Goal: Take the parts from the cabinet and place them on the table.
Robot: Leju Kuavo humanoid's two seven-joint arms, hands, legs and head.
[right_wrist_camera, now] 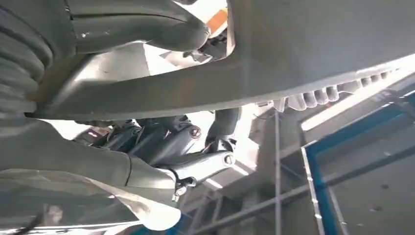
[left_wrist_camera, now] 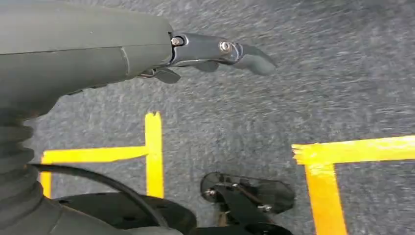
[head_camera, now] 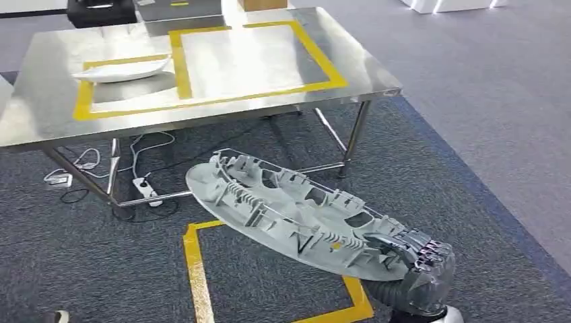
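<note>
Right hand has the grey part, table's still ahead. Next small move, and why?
Probably carry it forward and up toward the table. The right hand grips one end of the long ribbed grey part, which hangs over the carpet short of and below the tabletop. A white part already lies in the left taped box; the right taped box looks free.

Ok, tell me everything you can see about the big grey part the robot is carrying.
The grey part is a long, flat, oval panel that looks like moulded plastic, its upturned face covered in ribs, clips and cut-out openings. The right hand grips one end; the rest juts out tilted over the carpet, short of the steel table.
</note>
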